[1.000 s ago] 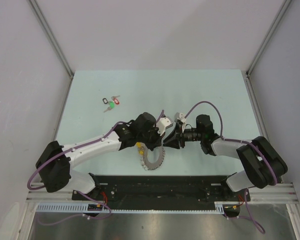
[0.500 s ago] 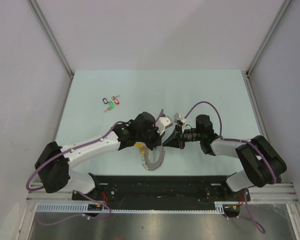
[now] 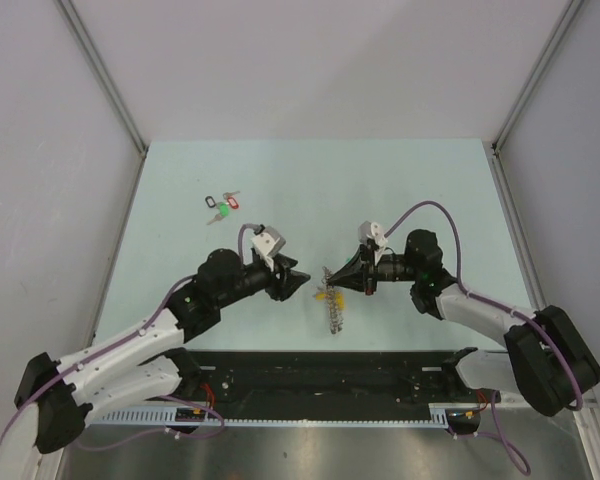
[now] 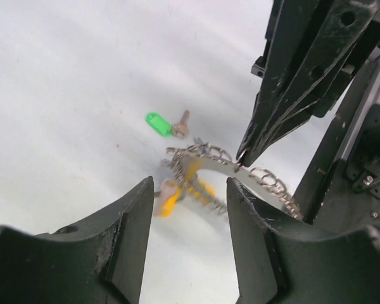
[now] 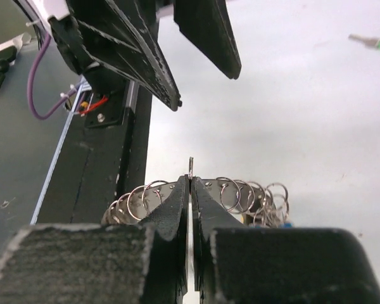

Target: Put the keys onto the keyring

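The keyring, a flat grey metal ring carrying several small wire loops, hangs on edge just above the table. My right gripper is shut on its upper rim. A yellow tag dangles from the keyring, and a bit of blue shows behind its loops. One key with a bright green tag lies on the table beyond the ring. My left gripper stands open just left of the ring, apart from it, with nothing between its fingers.
A bunch of keys tagged black, red and green lies at the far left of the pale green table. A black rail runs along the near edge, close below the ring. White walls close in both sides.
My left gripper opened, let go of the keyring and drew back to the left. My right gripper shut on the ring, which now hangs on edge instead of lying nearly flat.
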`<action>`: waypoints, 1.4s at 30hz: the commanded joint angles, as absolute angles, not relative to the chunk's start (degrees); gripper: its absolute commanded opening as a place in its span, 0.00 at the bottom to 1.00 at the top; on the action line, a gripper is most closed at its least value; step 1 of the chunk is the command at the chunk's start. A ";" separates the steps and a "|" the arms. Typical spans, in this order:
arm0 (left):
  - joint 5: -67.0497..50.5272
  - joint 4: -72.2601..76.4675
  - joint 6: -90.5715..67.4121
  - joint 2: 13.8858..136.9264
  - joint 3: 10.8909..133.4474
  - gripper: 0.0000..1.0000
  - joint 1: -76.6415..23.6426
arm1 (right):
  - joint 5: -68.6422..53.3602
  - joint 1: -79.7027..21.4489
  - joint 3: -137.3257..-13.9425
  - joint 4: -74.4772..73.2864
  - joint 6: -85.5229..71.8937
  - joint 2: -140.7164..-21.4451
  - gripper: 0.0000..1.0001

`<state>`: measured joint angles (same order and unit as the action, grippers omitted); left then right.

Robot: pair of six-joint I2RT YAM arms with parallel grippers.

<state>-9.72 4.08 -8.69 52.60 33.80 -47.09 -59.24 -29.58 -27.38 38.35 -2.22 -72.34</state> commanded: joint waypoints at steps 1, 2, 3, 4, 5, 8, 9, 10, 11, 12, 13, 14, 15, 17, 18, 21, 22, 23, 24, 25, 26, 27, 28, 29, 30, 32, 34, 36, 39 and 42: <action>-13.70 18.97 -12.48 48.70 27.70 0.56 -45.97 | -56.87 -29.97 -26.37 43.42 -4.75 -67.07 0.00; -15.10 20.38 -12.22 48.43 27.51 0.56 -45.79 | -56.52 -29.88 -26.19 42.98 -4.83 -66.36 0.00; -15.90 20.65 -11.87 48.60 27.42 0.57 -45.79 | -55.99 -30.14 -26.02 42.89 -4.83 -65.66 0.00; -16.60 20.83 -11.52 48.86 27.60 0.56 -45.79 | -55.81 -30.06 -25.84 42.89 -4.92 -64.44 0.00; -18.70 20.83 -10.30 49.48 27.77 0.56 -45.79 | -55.38 -30.06 -25.67 42.80 -4.92 -63.90 0.00; -22.65 23.28 -8.80 50.62 27.95 0.54 -45.79 | -55.28 -30.15 -25.31 42.19 -4.75 -62.14 0.00; -24.07 23.90 -8.01 50.80 27.78 0.54 -45.70 | -55.37 -30.23 -25.31 42.10 -4.66 -61.79 0.00; -25.39 24.34 -7.22 51.24 27.77 0.53 -45.70 | -55.55 -30.32 -25.31 41.93 -4.66 -61.61 0.00; -27.84 24.87 -6.34 51.59 27.86 0.51 -45.79 | -56.07 -30.32 -25.31 41.75 -4.48 -61.26 0.00; -29.43 25.05 -5.81 52.37 28.30 0.50 -45.79 | -56.25 -30.41 -25.31 41.75 -4.48 -61.17 0.00; -30.66 24.53 -4.58 52.82 28.74 0.49 -45.79 | -56.34 -30.58 -25.31 41.75 -4.48 -61.00 0.00; -31.72 23.74 -3.87 53.26 29.26 0.47 -45.70 | -56.69 -30.67 -25.31 41.75 -4.40 -60.56 0.00; -33.38 22.25 -3.52 53.87 30.14 0.47 -45.79 | -56.60 -30.85 -25.31 41.66 -4.39 -60.38 0.00; -34.62 21.62 -2.38 54.14 30.76 0.44 -45.79 | -56.69 -31.29 -25.31 41.40 -4.13 -59.68 0.00; -35.85 21.62 -2.03 54.31 30.85 0.43 -45.79 | -56.60 -31.46 -25.31 41.31 -3.96 -59.33 0.00; -37.26 21.27 -0.97 54.14 31.29 0.42 -45.79 | -56.86 -32.08 -25.40 41.05 -3.87 -58.45 0.00; -38.22 20.92 -0.71 53.97 31.64 0.42 -45.79 | -57.13 -32.25 -25.31 41.04 -3.78 -58.10 0.00; -38.49 20.05 -0.27 53.79 31.81 0.41 -45.79 | -57.39 -32.34 -25.31 40.96 -3.78 -57.92 0.00; -38.84 19.69 -0.18 53.79 32.43 0.40 -45.79 | -57.48 -32.60 -25.31 40.87 -3.69 -57.40 0.00; -39.46 19.25 -0.18 53.44 32.61 0.40 -45.79 | -57.65 -32.69 -25.40 40.70 -3.52 -57.22 0.00; -39.46 18.73 -0.18 53.44 32.78 0.40 -45.79 | -57.66 -32.78 -25.31 40.61 -3.43 -56.87 0.00; -39.46 18.37 -0.18 53.26 33.04 0.39 -45.79 | -57.66 -33.04 -25.31 40.52 -3.43 -56.60 0.00; -39.55 18.28 -0.18 53.17 33.22 0.39 -45.79 | -57.66 -33.22 -25.40 40.43 -3.25 -56.34 0.00; -39.46 17.93 -0.18 53.35 33.31 0.38 -45.79 | -57.48 -33.40 -25.40 40.34 -3.16 -56.16 0.00; -39.46 18.02 -0.18 53.35 33.48 0.38 -45.79 | -57.39 -33.57 -25.49 40.17 -2.99 -56.16 0.00; -39.11 18.28 -0.35 53.79 33.66 0.37 -45.79 | -57.13 -33.75 -25.49 39.82 -2.64 -55.81 0.00; -38.59 18.19 -1.05 54.14 33.75 0.35 -45.79 | -56.87 -34.01 -25.49 39.64 -2.46 -55.72 0.00; -37.71 17.93 -1.32 54.49 33.92 0.33 -45.79 | -56.78 -34.19 -25.58 39.46 -2.37 -55.72 0.00; -36.74 17.40 -1.93 54.75 34.19 0.26 -45.79 | -56.43 -34.37 -25.66 39.29 -2.20 -55.72 0.00; -35.86 16.70 -2.20 55.19 34.54 0.17 -45.79 | -56.25 -34.45 -25.66 39.20 -2.02 -55.90 0.00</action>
